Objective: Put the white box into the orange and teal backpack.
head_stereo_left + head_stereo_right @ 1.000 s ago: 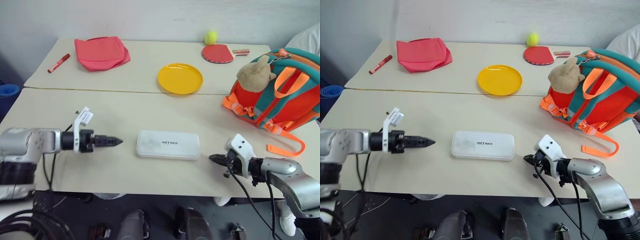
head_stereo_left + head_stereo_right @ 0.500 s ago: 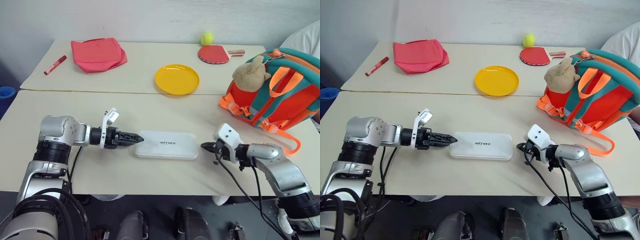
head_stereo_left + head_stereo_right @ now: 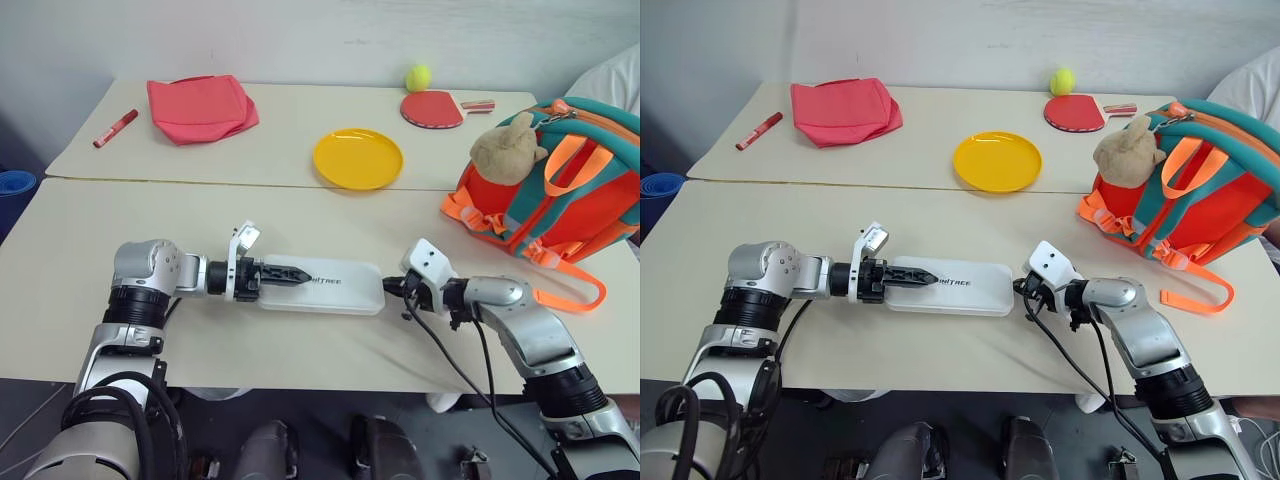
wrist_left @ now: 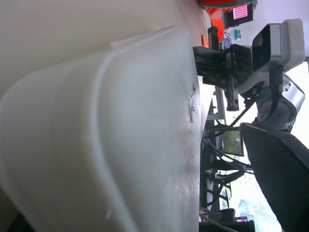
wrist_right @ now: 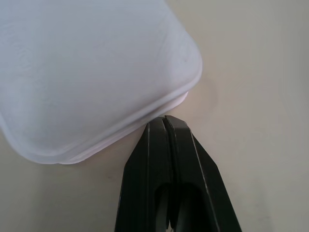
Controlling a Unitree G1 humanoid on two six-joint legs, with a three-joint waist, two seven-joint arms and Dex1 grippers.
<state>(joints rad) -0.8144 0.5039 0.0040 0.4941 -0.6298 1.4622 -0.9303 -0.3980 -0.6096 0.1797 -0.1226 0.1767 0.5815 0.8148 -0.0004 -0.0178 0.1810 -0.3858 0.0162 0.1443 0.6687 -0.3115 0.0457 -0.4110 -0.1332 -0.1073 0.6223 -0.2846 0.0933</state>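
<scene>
**A:** Start with the big things. What sits where?

**B:** The table (image 3: 300, 225) carries everything. The orange and teal backpack (image 3: 575, 175) stands upright at its right side, a tan plush toy (image 3: 507, 148) hanging on its front, straps trailing toward the near edge. I cannot tell whether its zip is open. The white box (image 3: 325, 287) lies flat near the front edge, well apart from the backpack.

**A:** And further back?

**B:** A folded red cloth bag (image 3: 202, 105), a yellow plate (image 3: 358, 158), a red paddle (image 3: 435, 108), a tennis ball (image 3: 420, 76) and a red marker (image 3: 116, 127), none of them close to the box.

**A:** Why are the arms lying across from each other?

**B:** My reading is that the box is too flat and long for one easy pinch from above, so they come at it from both ends. The left gripper (image 3: 288, 272) reaches in level over the left end, its fingers spread, one lying above the lid; the left wrist view has the box's edge right in its mouth. It looks poised to bite that end, not yet clamped.

**A:** The right one?

**B:** The right gripper (image 5: 166, 126) has its fingers pressed together, holding nothing, tips touching the box's right end at a corner. I judge it acts as a stop, keeping the box from sliding away
</scene>
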